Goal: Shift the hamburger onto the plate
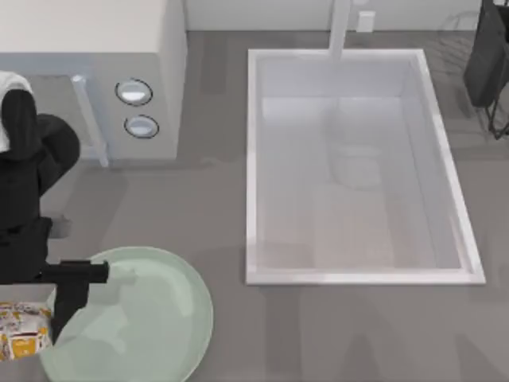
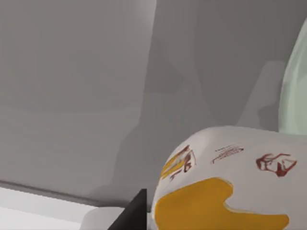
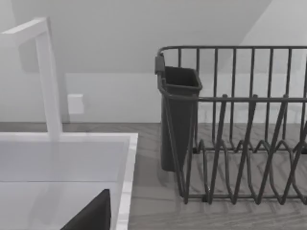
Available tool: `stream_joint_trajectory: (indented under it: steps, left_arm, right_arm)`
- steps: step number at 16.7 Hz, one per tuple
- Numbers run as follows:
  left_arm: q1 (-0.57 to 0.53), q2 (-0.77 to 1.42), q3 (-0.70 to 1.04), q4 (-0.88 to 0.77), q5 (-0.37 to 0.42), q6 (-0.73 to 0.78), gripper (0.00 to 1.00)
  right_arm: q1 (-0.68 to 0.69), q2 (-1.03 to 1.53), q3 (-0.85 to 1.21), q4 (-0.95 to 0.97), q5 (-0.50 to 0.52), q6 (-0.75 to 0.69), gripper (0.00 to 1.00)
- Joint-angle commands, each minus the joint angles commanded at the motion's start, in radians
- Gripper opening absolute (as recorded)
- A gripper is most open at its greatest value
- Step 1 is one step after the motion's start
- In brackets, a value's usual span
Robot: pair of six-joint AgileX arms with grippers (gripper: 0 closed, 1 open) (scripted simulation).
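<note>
Down in the lower left of the top view, the left gripper (image 1: pixel 36 322) is hanging at the plate (image 1: pixel 151 318)'s left rim, right beside the hamburger (image 1: pixel 22 330), which is sitting at the frame's left edge, touching that rim. Can't tell how its fingers are set. The left wrist view is showing the hamburger's yellow patch up close. The right wrist view is catching a dark dish rack (image 3: pixel 240 143) beside the white sink (image 3: pixel 67 163).
</note>
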Motion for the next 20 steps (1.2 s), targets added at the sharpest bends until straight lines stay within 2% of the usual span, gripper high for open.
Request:
stream_joint_trajectory:
  steps: [5,10,15,20]
  left_arm:
    - [-0.165,-0.002,-0.055,-0.014,0.005,-0.625,0.00]
    - [-0.271,-0.032,-0.060,0.027,0.019,-1.113,0.00]
    - [-0.315,-0.093,-0.024,0.115,0.027,-1.476,0.00]
    - [-0.321,-0.141,0.026,0.188,0.023,-1.666,0.00]
  right_arm:
    - [0.000,0.000,0.000,0.000,0.000,0.000,1.00]
    - [0.000,0.000,0.000,0.000,0.000,0.000,1.00]
    - [0.000,0.000,0.000,0.000,0.000,0.000,1.00]
    - [0.000,0.000,0.000,0.000,0.000,0.000,1.00]
